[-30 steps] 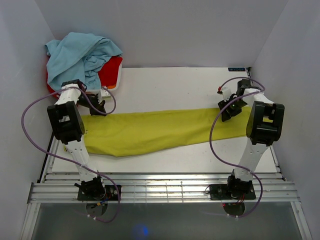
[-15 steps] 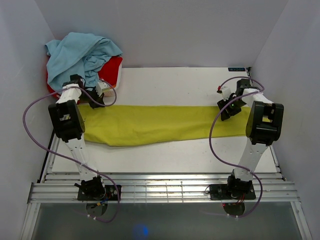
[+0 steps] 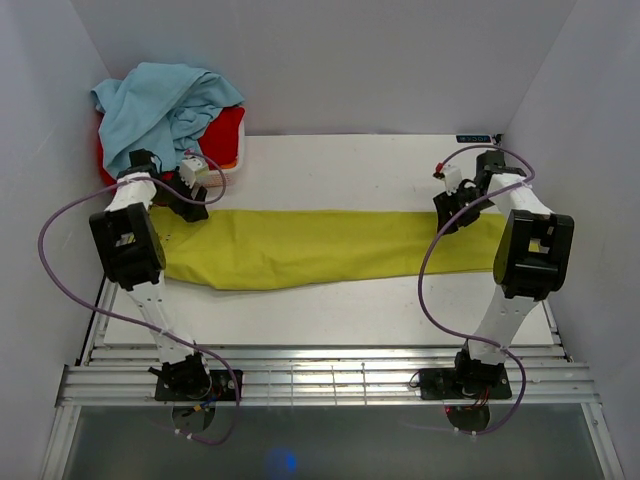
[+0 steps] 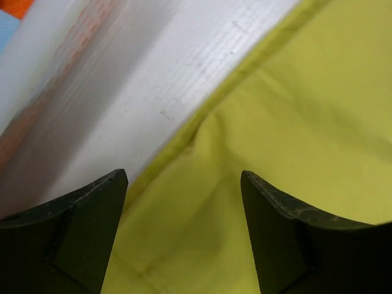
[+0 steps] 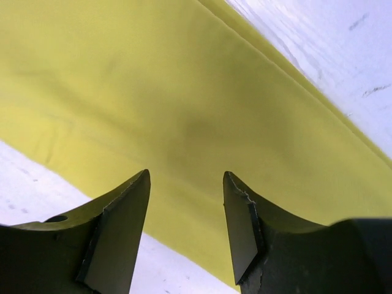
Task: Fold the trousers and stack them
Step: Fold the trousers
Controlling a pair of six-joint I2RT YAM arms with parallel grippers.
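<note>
The yellow-green trousers [image 3: 320, 245] lie flat in a long band across the white table [image 3: 340, 170], from left to right. My left gripper [image 3: 190, 205] hovers over their left end near the back edge. In the left wrist view the left gripper [image 4: 184, 184] is open, with only the cloth [image 4: 306, 110] beneath the gap. My right gripper [image 3: 450, 215] hangs over the right end. Seen from the right wrist, the right gripper [image 5: 185, 177] is open just above the cloth [image 5: 153, 92], holding nothing.
A light blue garment [image 3: 165, 105] is heaped on a red one [image 3: 228, 135] at the back left corner. A white rim [image 4: 92, 92] runs just behind the trousers' left end. Grey walls enclose three sides; a slatted rail [image 3: 330, 375] crosses the front.
The left gripper drew the trousers' left end toward the back, straightening the band, then opened and let go. The right gripper shifted slightly toward the back and stayed open.
</note>
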